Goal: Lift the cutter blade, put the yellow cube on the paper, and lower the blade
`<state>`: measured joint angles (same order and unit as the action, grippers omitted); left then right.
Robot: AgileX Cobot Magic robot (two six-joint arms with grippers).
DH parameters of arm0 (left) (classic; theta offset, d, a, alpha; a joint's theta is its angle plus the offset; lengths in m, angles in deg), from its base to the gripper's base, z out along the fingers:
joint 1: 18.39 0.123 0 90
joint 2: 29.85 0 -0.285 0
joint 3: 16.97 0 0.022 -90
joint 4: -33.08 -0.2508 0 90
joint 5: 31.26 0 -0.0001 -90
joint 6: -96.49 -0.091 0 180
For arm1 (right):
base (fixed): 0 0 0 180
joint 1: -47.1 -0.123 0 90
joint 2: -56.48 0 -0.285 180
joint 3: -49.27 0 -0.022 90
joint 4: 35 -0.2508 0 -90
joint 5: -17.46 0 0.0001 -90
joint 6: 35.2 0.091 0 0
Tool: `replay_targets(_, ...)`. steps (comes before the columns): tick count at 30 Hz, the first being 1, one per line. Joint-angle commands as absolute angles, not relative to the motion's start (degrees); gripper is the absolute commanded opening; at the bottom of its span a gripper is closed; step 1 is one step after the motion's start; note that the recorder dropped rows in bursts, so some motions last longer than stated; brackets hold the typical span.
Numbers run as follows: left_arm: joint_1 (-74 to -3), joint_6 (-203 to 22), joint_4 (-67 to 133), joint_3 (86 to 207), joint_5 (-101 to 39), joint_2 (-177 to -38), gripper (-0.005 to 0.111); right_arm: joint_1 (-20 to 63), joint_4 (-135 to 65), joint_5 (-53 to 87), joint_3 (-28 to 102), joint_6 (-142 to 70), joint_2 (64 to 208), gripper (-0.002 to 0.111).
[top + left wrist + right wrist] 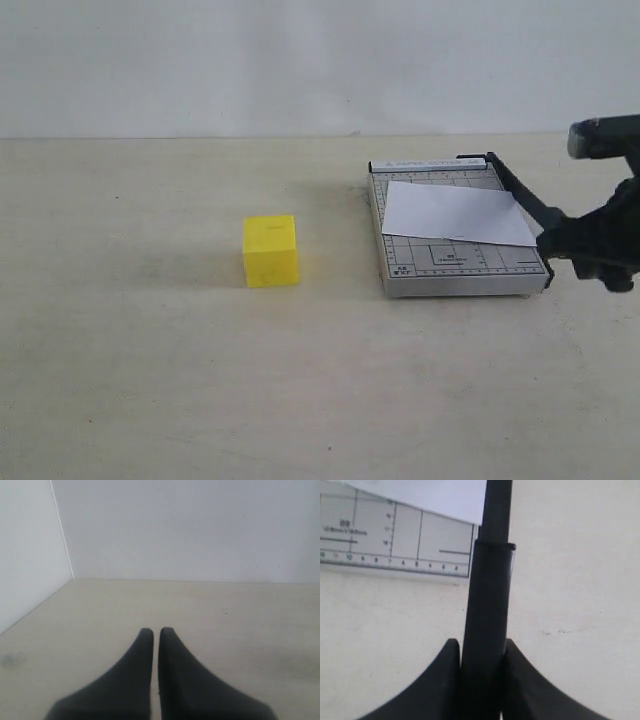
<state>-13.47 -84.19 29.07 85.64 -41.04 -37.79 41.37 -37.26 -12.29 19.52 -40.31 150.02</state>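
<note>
1. Right-hand side: right gripper clamped around the handle of the cutter blade, along the trimmer edge.
2. Over the desk, left gripper pressed together.
3. Well left of the trimmer, yellow cube on the desk.
4. Skewed on the trimmer, paper beside the blade.

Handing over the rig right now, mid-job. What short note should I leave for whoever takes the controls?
Left claw: shut, empty, over bare table.
Right claw: closed around the handle of the cutter blade, at the trimmer's right edge in the exterior view.
Yellow cube: on the table, left of the trimmer base, apart from both claws.
Paper: lies skewed on the trimmer base.
Done: blade handle gripped; the blade is partly raised.
Left: finish raising the blade, set the cube on the paper, lower the blade.
</note>
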Motion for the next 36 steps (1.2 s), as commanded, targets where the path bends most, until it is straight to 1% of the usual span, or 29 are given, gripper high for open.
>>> replay_targets(1, -13.3, -84.0, 29.0, 85.8, -40.3, -37.6, 0.004, 41.2, -36.9, -1.1, 20.8, -42.0, 142.8, 0.005)
replay_targets(3, -13.3, -84.0, 29.0, 85.8, -40.3, -37.6, 0.004, 41.2, -36.9, -0.4, 20.8, -42.0, 140.9, 0.006)
replay_targets(4, -13.3, -84.0, 29.0, 85.8, -40.3, -37.6, 0.004, 41.2, -36.9, -0.4, 20.8, -42.2, 140.7, 0.009)
replay_targets(5, -13.3, -84.0, 29.0, 85.8, -40.3, -37.6, 0.004, 41.2, -36.9, -0.6, 20.8, -42.2, 140.6, 0.017)
replay_targets(7, -13.3, -84.0, 29.0, 85.8, -40.3, -37.6, 0.004, 41.2, -37.0, -0.9, 20.8, -42.2, 140.6, 0.046)
replay_targets(8, -13.3, -84.0, 29.0, 85.8, -40.3, -37.6, 0.004, 41.2, -37.2, -1.2, 20.8, -42.2, 140.6, 0.064)
replay_targets(9, -13.3, -84.0, 29.0, 85.8, -40.3, -37.6, 0.004, 41.2, -37.2, -1.2, 20.8, -42.2, 140.6, 0.068)
replay_targets(10, -13.3, -84.0, 29.0, 85.8, -40.3, -37.6, 0.004, 41.2, -37.4, -1.1, 20.8, -42.2, 140.3, 0.065)
replay_targets(12, -13.3, -84.0, 29.0, 85.8, -40.3, -37.6, 0.004, 41.2, -38.7, 0.4, 20.8, -43.4, 138.0, 0.055)
replay_targets(14, -13.3, -84.0, 29.0, 85.8, -40.3, -37.6, 0.004, 41.2, -40.3, 1.9, 20.7, -45.4, 134.7, 0.052)
replay_targets(19, -13.3, -84.0, 29.0, 85.8, -40.3, -37.6, 0.004, 41.2, -49.6, 7.7, 13.4, -51.4, 120.2, 0.052)
replay_targets(23, -13.3, -84.0, 29.0, 85.8, -40.3, -37.6, 0.004, 41.2, -54.6, 8.4, 2.5, -52.9, 102.4, 0.052)
replay_targets(27, -13.3, -84.0, 29.0, 85.8, -40.3, -37.6, 0.004, 41.2, -59.9, 7.0, -7.5, -48.9, 83.8, 0.052)
replay_targets(31, -13.3, -84.0, 29.0, 85.8, -40.3, -37.6, 0.004, 41.2, -59.9, 1.3, -12.2, -47.4, 68.4, 0.052)
replay_targets(33, -13.3, -84.0, 29.0, 85.8, -40.3, -37.6, 0.004, 41.2, -59.8, -1.9, -13.8, -47.4, 64.3, 0.052)
replay_targets(34, -13.3, -84.0, 29.0, 85.8, -40.3, -37.6, 0.004, 41.2, -60.1, -1.1, -14.5, -46.8, 64.3, 0.051)
replay_targets(35, -13.3, -84.0, 29.0, 85.8, -40.4, -37.6, 0.004, 41.2, -60.1, -0.9, -14.5, -46.3, 64.3, 0.048)
replay_targets(36, -13.3, -84.0, 29.0, 85.8, -40.4, -37.6, 0.004, 41.2, -60.1, -1.2, -14.6, -45.6, 64.3, 0.042)
